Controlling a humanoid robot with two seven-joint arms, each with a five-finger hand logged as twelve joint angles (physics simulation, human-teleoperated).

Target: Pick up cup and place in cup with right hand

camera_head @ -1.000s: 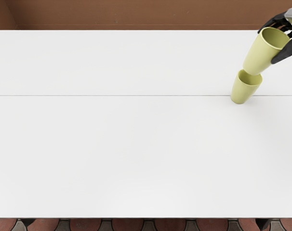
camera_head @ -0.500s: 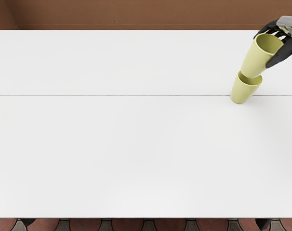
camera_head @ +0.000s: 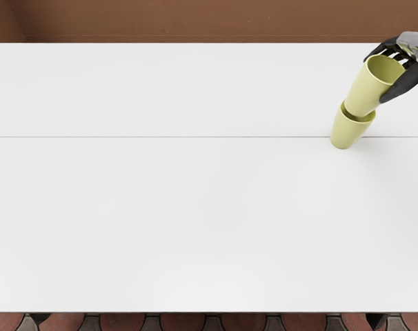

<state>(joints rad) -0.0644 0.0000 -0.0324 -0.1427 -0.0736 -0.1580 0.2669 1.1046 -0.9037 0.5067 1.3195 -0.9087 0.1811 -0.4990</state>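
Observation:
My right hand [camera_head: 388,74], black with a grey back, reaches in from the right edge at the upper right. Its fingers and thumb are shut around a yellow-green cup [camera_head: 365,89], held mouth up. A second yellow-green cup [camera_head: 347,132] stands on the table below it. The held cup's bottom overlaps the mouth of the standing cup and appears to be slightly inside it; the exact depth is hidden.
The white table [camera_head: 181,207] fills most of the view, with a thin seam across it. Beyond its far edge rises a brown surface [camera_head: 195,21]; reddish floor tiles show along the bottom.
My right hand has carried its cup a little left and down, bringing the cup's bottom into the standing cup's mouth. The standing cup has not moved.

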